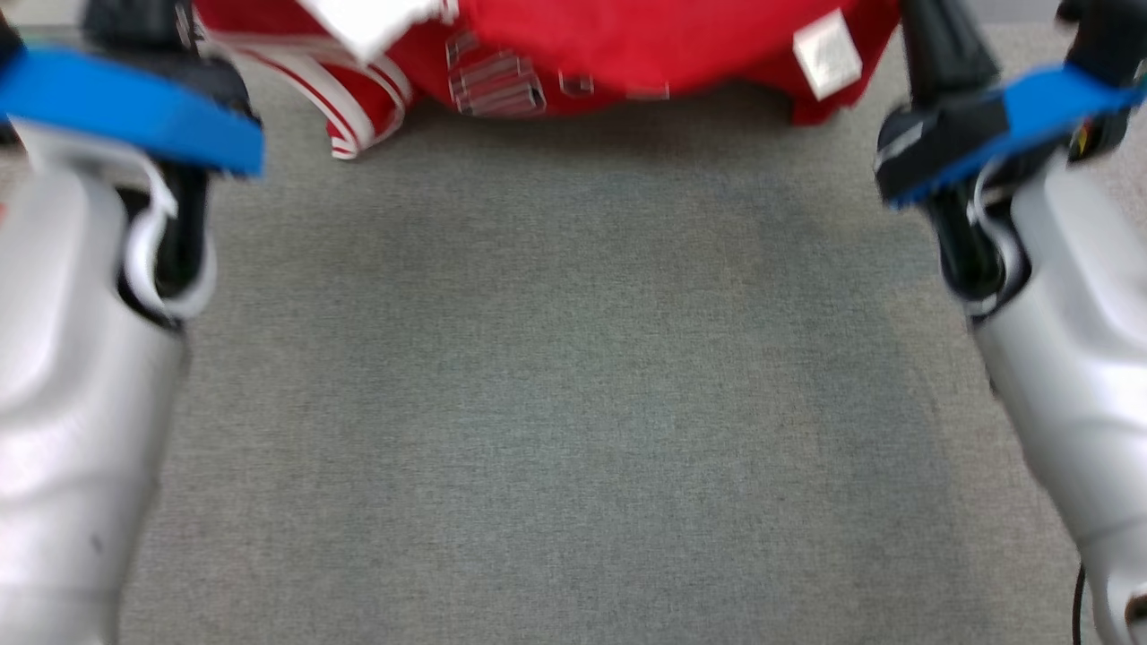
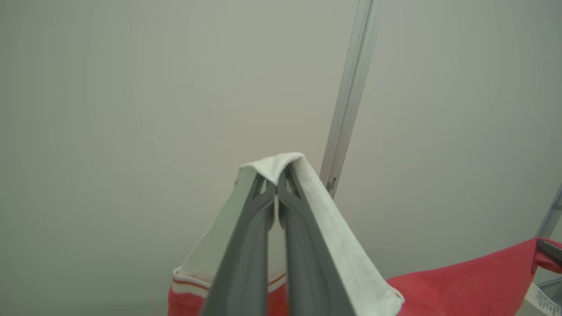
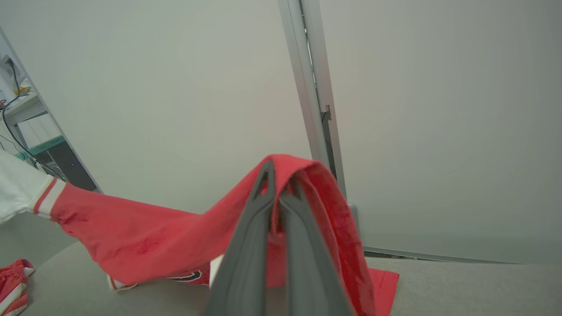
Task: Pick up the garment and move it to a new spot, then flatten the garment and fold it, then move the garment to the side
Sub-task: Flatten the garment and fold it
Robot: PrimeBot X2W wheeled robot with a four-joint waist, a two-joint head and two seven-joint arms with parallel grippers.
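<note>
A red garment [image 1: 627, 45] with white-striped trim and a white label [image 1: 829, 54] hangs stretched between my two arms, and its lower edge trails on the grey table. My left gripper [image 2: 276, 197] is shut on the garment's white sleeve part [image 2: 333, 219], which drapes over both fingers. In the right wrist view, my right gripper [image 3: 276, 197] is shut on a fold of the red cloth [image 3: 145, 237], which sags away to the left toward the white sleeve. My pale forearms [image 1: 72, 358] [image 1: 1075, 358] frame the head view's sides.
The grey cloth-covered table [image 1: 573, 403] spreads wide below the garment. Behind it stands a pale wall panel with an upright metal post [image 3: 311, 96] [image 2: 349, 96]. Shelving with cables [image 3: 26, 127] shows far left in the right wrist view.
</note>
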